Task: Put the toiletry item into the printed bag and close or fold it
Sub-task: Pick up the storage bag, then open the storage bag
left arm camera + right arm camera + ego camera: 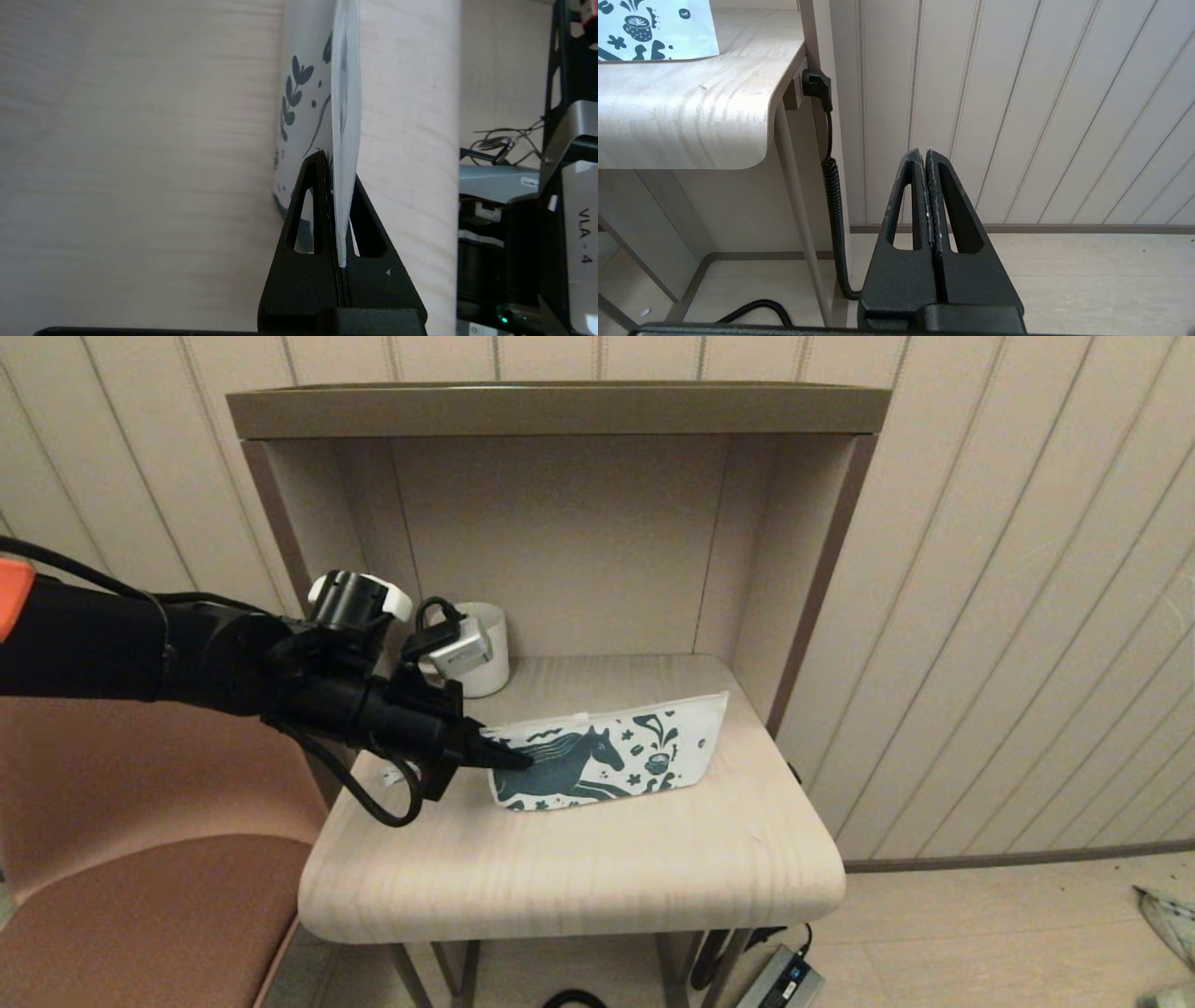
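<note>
The printed bag (635, 751) stands on its long edge on the small wooden table (579, 868), with the horse print facing me. My left gripper (518, 758) is shut on the bag's left end. In the left wrist view the bag's thin white edge (345, 70) runs down between the fingers of the left gripper (338, 164). A small white piece (387, 775) lies on the table under the left wrist, mostly hidden; I cannot tell whether it is the toiletry item. My right gripper (925, 151) hangs shut and empty, in front of the table, to the right.
A white mug (485, 649) stands at the back left of the table, behind the left wrist. Side panels and a top shelf (560, 411) enclose the table. A brown chair (140, 859) is to the left. A coiled black cable (833, 196) hangs by the table's right leg.
</note>
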Available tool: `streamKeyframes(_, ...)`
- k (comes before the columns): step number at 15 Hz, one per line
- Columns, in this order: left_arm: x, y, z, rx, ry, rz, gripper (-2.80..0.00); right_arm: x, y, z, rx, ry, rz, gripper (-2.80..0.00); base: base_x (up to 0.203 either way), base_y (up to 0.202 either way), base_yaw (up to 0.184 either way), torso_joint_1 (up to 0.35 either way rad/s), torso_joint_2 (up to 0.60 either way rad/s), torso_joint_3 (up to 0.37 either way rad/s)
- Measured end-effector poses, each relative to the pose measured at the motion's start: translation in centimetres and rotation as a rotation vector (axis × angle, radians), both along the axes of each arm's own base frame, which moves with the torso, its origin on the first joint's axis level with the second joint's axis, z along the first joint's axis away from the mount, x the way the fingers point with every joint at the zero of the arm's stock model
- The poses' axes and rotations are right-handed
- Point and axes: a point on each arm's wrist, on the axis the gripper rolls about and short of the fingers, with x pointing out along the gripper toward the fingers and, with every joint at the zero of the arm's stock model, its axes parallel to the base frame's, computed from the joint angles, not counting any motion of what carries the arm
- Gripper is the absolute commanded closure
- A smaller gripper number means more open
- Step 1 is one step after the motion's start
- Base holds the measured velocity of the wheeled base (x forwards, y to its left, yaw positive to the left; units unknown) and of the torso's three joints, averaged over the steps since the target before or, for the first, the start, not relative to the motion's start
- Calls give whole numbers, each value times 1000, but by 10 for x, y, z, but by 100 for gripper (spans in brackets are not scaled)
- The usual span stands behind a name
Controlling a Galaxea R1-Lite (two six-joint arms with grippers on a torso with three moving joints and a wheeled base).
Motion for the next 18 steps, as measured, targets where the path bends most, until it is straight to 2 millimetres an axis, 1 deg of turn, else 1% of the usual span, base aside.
streamKeyframes(3,-4,1,0,4,8,-2,0,0,0,0,0,0,0,0,0,0,0,0,0,0)
streamKeyframes(5,-9,3,7,-1,-8,0,0,0,0,0,-4,-1,2,0,0,0,0,0,0,0)
streamKeyframes(9,-31,12,31,-18,-62,5,0,0,0,-3,-12,37,10,0,0,0,0,0,0,0)
streamKeyframes(10,-38,15,33,-16,-62,7,0,-1,1,-1,-8,52,22,0,0,0,0,0,0,0)
streamKeyframes(11,-47,18,36,-13,-59,8,0,-6,1,8,0,49,47,0,0,0,0,0,0,0)
streamKeyframes(13,-64,20,40,-6,-52,-3,0,-26,4,46,14,-5,146,0,0,0,0,0,0,0)
streamKeyframes(14,-70,20,43,-8,-58,-11,0,-39,5,69,33,-28,209,0,0,0,0,0,0,0)
streamKeyframes(15,-75,19,46,-11,-65,-20,0,-47,6,90,65,-25,268,0,0,0,0,0,0,0)
streamKeyframes(16,-80,19,48,-13,-70,-29,0,-51,6,112,100,-14,322,0,0,0,0,0,0,0)
streamKeyframes(17,-85,17,48,-14,-70,-42,0,-51,4,139,135,-2,381,0,0,0,0,0,0,0)
streamKeyframes(18,-89,15,46,-14,-67,-57,0,-46,1,166,164,16,449,0,0,0,0,0,0,0)
